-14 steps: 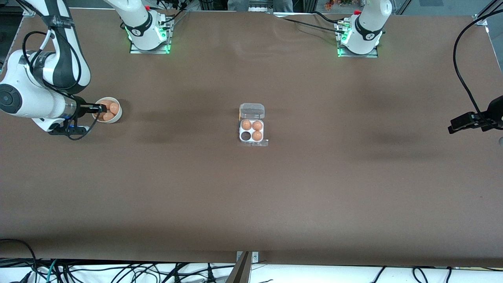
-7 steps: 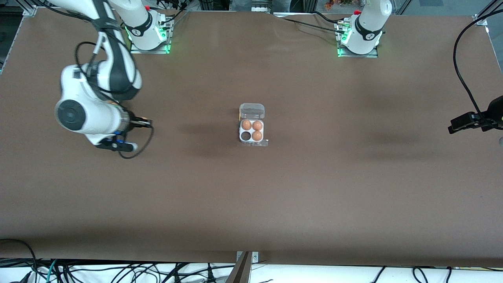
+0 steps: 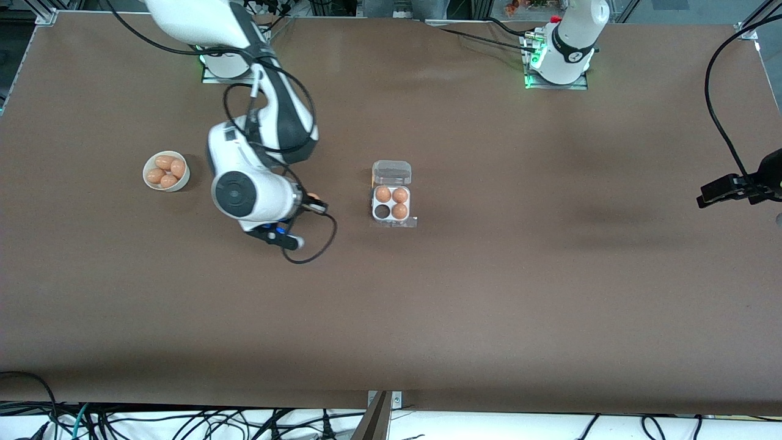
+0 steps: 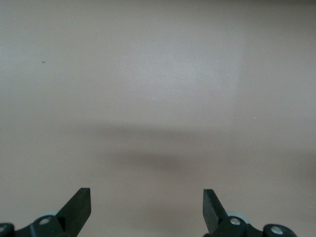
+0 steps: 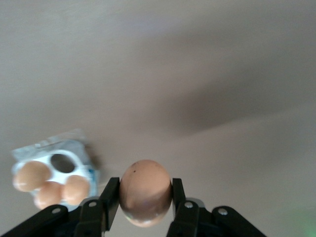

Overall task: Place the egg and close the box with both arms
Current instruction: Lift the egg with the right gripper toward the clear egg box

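Right gripper (image 5: 143, 200), its black fingers clamped on a small smooth orange-brown egg (image 5: 145, 192), hangs over bare brown table (image 3: 489, 293) between the round white bowl of eggs (image 3: 166, 171) and the square clear-plastic egg box (image 3: 391, 201). The box lies lid-open mid-table with three cups filled and one empty. A second ago this gripper was at the bowl; the arm has swung boxward, elbow raised. Left gripper (image 4: 147, 210) waits wide open and empty at the table's left-arm end.

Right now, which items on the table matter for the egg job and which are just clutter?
In the job:
- orange-brown egg, clamped in right gripper
- clear-plastic four-cup egg box, lid open, one cup empty
- left gripper, open, waiting

Lying about:
- round white bowl of spare eggs
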{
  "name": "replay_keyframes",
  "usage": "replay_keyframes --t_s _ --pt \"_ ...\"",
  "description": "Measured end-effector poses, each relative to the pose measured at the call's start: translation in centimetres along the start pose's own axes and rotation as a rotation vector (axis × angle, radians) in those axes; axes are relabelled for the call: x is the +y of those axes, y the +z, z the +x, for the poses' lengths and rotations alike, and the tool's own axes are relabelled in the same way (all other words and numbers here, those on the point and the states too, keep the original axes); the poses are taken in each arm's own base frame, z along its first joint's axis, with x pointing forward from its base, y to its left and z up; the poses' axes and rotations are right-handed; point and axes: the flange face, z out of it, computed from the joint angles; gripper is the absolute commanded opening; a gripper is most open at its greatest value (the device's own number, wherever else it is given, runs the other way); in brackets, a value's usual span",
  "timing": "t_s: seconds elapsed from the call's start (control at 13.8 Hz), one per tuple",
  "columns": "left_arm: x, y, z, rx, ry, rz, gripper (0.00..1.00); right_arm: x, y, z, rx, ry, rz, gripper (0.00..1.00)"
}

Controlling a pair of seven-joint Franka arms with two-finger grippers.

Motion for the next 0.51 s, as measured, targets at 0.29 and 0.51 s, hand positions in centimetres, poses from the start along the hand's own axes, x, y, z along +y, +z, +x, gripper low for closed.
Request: replay_keyframes --t_s 0.29,0.51 --pt "0.0 0.0 0.0 0.000 0.000 0.000 1.00 -6.0 1.7 -1.8 0.052 0.028 0.069 0.20" --pt "0.0 0.0 0.0 0.000 0.000 0.000 1.00 -8.4 3.8 -3.1 0.064 0.056 0.116 0.20"
